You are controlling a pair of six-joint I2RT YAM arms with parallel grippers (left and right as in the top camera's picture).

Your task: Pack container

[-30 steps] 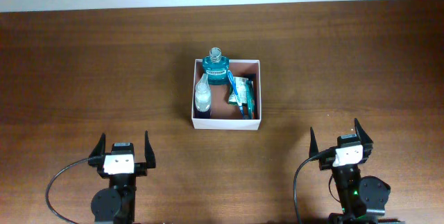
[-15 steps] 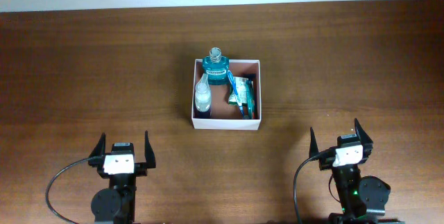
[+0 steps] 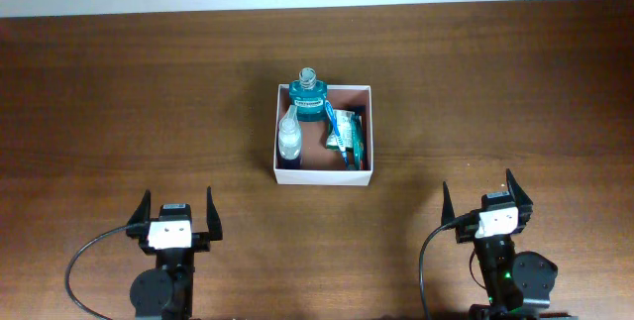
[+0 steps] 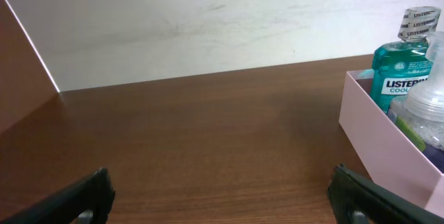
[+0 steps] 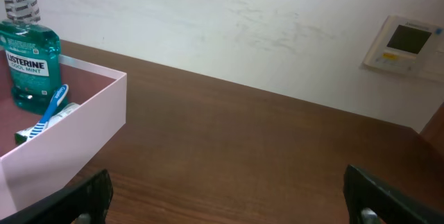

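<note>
Overhead: square, shallow white-walled container [image 3: 322, 175] is being shown filled.
Wide-open stances are being held by left end effector [image 3: 177, 204], slightly nearer, and right end effector [image 3: 479, 193]; container ahead between them.

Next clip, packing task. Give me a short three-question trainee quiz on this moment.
1. True or false: the left tool and the right tool are both open, holding nothing.
2. Fill in: the blue toothbrush lies ___ the container.
3. Which item carries a Listerine label? A) toothbrush B) teal bottle C) container
Key: 1 true; 2 inside; 3 B.
</note>
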